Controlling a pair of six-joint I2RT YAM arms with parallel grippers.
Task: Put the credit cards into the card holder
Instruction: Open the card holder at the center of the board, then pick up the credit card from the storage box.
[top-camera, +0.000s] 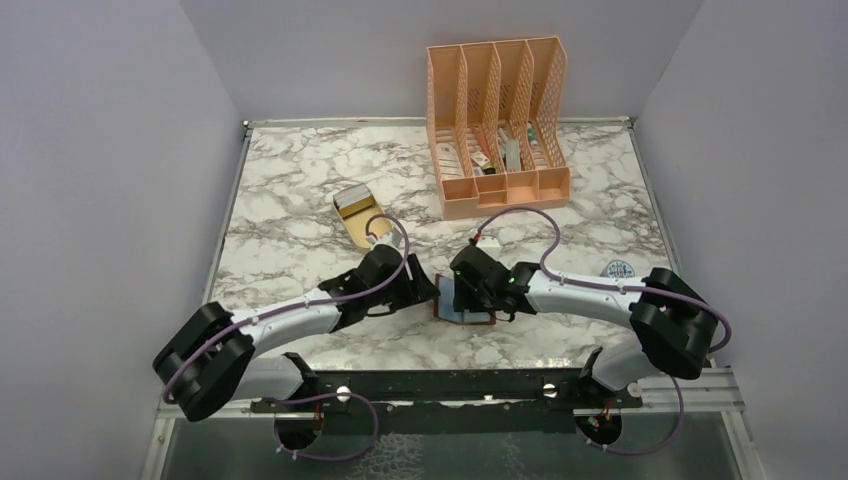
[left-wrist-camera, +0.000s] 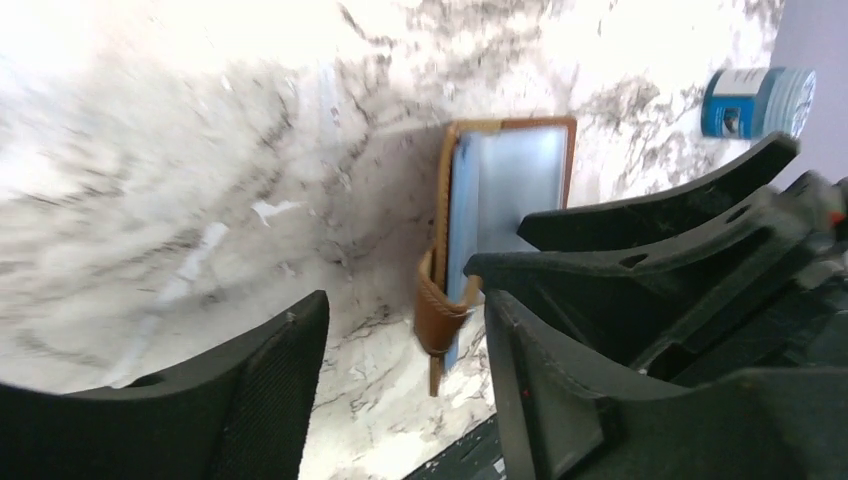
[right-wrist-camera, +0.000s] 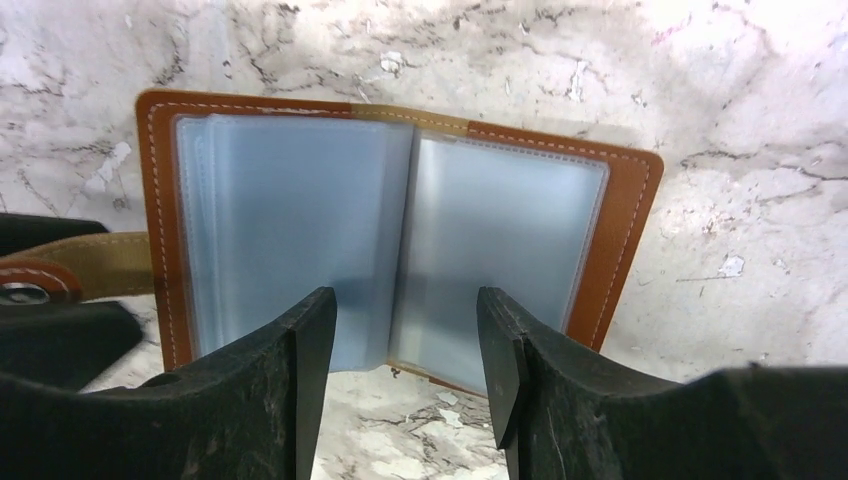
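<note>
The card holder (right-wrist-camera: 400, 225) is seen lying open and flat on the counter (top-camera: 300, 180), near its front edge between the two arms, with its pale bluish pockets facing up. The right claw (right-wrist-camera: 405, 295) is released, its jaws parted astride the centre fold and nothing gripped. The left claw (left-wrist-camera: 400, 300) is likewise released. The snap tab (left-wrist-camera: 438, 315) lies just beside one of its fingers but is not clamped.

The credit cards (top-camera: 350, 203) appear to be kept in the small beige tray (top-camera: 350, 232), well apart from the holder, towards the back left. No card has yet been brought over.

The step in hand is judged to be steadying the opened holder before a card is fetched. It would be done best if one cover were pressed down by the right claw (the leaves look springy and may close) while a single card is lifted by its edges with the left. The card should then be slid into a pocket mouth at a shallow angle.

Much is hard to make out. The pocket openings cannot be told apart through the glare. The number of cards in the tray cannot be counted from above. The left wrist view is blurred and half filled by the other arm. A blue-labelled round object (left-wrist-camera: 757, 100) cannot be identified.
</note>
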